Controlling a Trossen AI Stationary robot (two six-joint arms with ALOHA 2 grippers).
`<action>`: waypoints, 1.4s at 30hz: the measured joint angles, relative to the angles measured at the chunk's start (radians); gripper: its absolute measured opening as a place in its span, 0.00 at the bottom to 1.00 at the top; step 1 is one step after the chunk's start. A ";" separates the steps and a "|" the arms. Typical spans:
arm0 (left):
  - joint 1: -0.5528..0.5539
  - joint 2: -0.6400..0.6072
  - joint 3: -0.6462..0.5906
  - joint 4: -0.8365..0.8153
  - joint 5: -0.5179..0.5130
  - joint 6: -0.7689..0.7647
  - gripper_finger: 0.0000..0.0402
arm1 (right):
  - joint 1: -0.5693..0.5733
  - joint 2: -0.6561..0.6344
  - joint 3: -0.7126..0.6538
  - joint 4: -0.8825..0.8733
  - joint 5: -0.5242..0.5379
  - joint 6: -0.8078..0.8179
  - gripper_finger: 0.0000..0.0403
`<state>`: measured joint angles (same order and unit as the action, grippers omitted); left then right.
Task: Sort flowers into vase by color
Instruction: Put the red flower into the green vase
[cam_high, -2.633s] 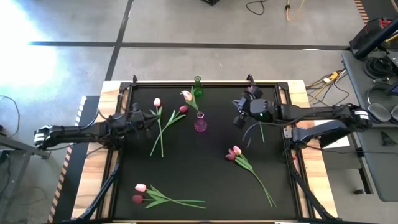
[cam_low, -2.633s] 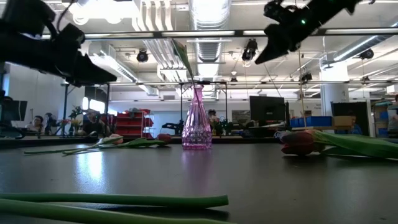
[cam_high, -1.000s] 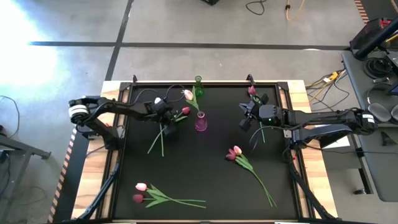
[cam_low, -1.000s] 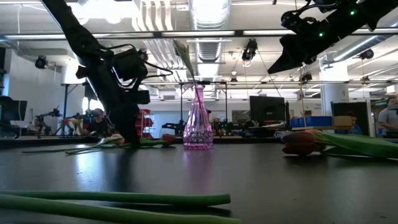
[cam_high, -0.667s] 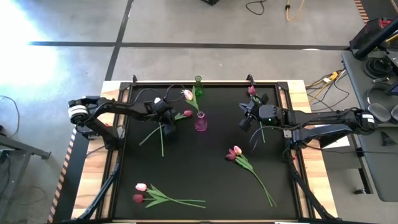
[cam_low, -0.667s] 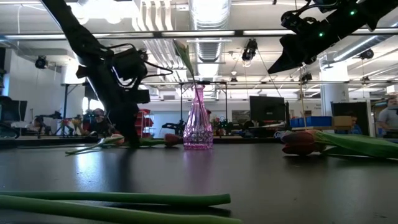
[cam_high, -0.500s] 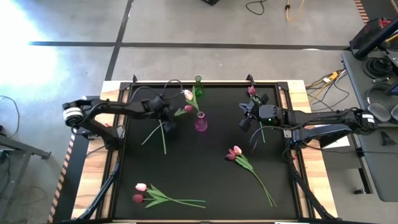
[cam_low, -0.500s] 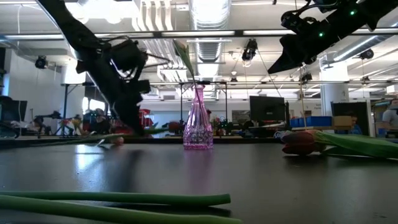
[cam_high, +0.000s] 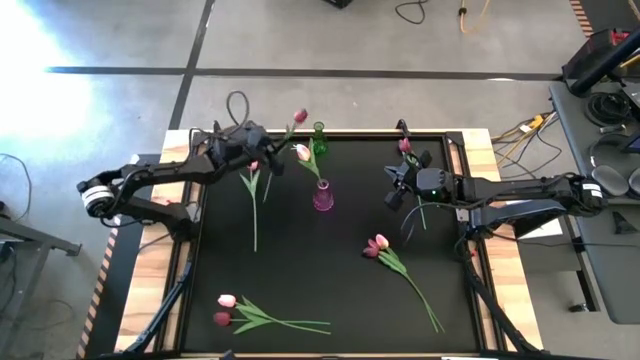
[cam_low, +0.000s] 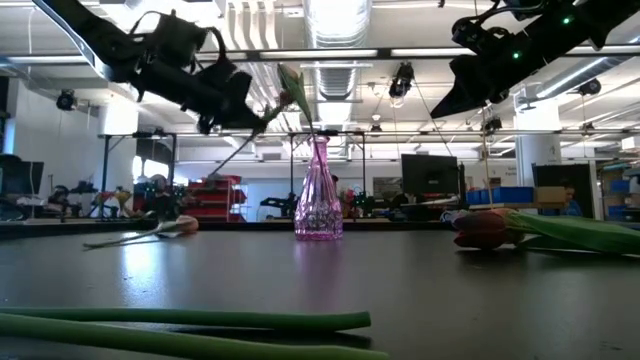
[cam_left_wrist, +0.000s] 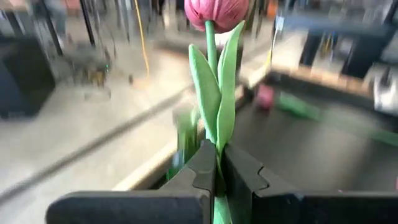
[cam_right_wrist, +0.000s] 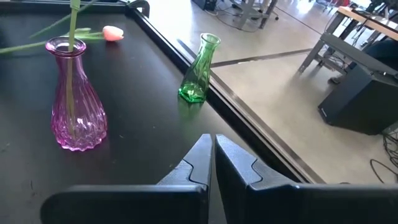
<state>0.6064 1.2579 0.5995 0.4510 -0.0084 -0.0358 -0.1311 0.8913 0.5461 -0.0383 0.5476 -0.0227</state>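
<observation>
My left gripper (cam_high: 264, 152) is up over the table's far left part, shut on a dark red tulip whose head (cam_high: 300, 116) points past the far edge. A pink glass vase (cam_high: 323, 196) stands mid-table with a pale tulip (cam_high: 300, 153) in it. An empty green vase (cam_high: 318, 140) stands near the far edge. Another pale tulip (cam_high: 253, 165) lies flat on the table under my left arm. My right gripper (cam_high: 392, 192) hovers shut over the far right part. A red tulip head (cam_high: 405, 146) shows beside it, stem running under the arm. My left gripper pinches the dark red tulip between its two fingers at the stem and leaf bases (cam_left_wrist: 217, 163), some way below the head (cam_left_wrist: 216, 11). The fingers lie across the stem. The tulip is lifted clear and tilted, its lower stem (cam_low: 225, 165) slanting down toward the table.
Two tulips (cam_high: 377, 246) lie right of centre, stems running toward the near right corner. Two more (cam_high: 226, 309) lie near the near left corner. The table has a raised frame (cam_high: 470, 200) along its edges. Bare black surface lies between the pink vase and the near edge.
My left gripper, down on the tulips left of the pink vase a second ago, has risen and swung toward the far left edge, carrying the dark red tulip clear of the table. The pale tulip has stayed on the table, its stem turned slightly.
</observation>
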 joint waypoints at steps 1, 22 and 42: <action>0.003 0.001 0.000 0.047 0.000 -0.003 0.00 | 0.000 0.000 0.000 0.000 0.000 0.000 0.03; 0.103 0.417 0.288 0.741 0.088 0.087 0.00 | 0.000 0.000 0.000 0.022 0.001 -0.018 0.03; 0.150 0.608 0.576 0.734 0.132 0.076 0.00 | 0.000 0.000 0.000 0.030 0.002 -0.022 0.03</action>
<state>0.7561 1.8662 1.1756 1.1848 0.1234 0.0402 -0.1310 0.8917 0.5457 -0.0086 0.5491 -0.0444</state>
